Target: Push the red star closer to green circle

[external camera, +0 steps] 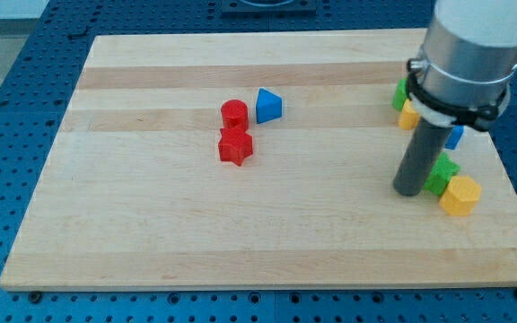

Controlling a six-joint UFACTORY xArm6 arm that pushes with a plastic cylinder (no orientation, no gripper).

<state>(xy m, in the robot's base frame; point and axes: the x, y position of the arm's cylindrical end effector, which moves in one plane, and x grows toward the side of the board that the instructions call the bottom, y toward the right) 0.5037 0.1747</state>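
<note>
Wooden board on blue pegboard table

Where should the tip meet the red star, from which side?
Push, not grip: meet the red star on its view-left side. The upper green block and lower green block lie to the view's right, so my tip, now beside the lower one, should probably circle behind it.

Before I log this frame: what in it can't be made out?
- Green block and yellow block at the view's right: mostly hidden by the arm, shapes unclear.
- Blue block: only a sliver shows past the rod.
- Which green piece is the green circle: not settled; the green block beside my tip is partly covered.
- The red star touches the red cylinder; both are clear.
</note>
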